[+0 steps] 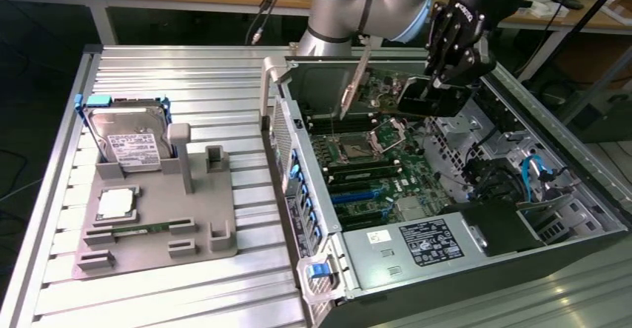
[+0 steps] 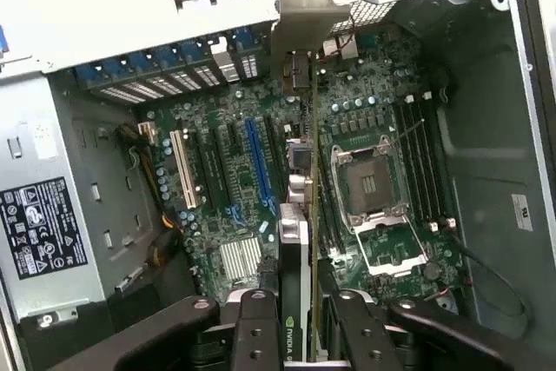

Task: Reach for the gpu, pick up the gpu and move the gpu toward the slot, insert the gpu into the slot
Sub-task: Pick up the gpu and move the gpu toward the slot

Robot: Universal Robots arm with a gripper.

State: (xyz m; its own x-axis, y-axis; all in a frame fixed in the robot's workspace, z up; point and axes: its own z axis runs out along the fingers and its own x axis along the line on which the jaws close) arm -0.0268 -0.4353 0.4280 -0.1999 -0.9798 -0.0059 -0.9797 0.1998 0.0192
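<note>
Well out from the computer case (image 1: 553, 269), toward the exterior view's left, a boxy hard drive (image 1: 129, 139) stands in a grey holder (image 1: 197, 217) on the ribbed metal bench (image 1: 188, 69). A small green memory stick (image 1: 138, 229) lies in that same holder. The case lies on its side with its motherboard (image 1: 365, 172) exposed. Raised over the case's open interior hangs the gpu (image 1: 419, 102), clear of the board and seated in no slot, its metal edge strip (image 1: 354, 84) near the case's rear panel. The pincer (image 1: 449, 80) is closed narrow on the card, a finger (image 2: 256, 327) on each face in the wrist view.
</note>
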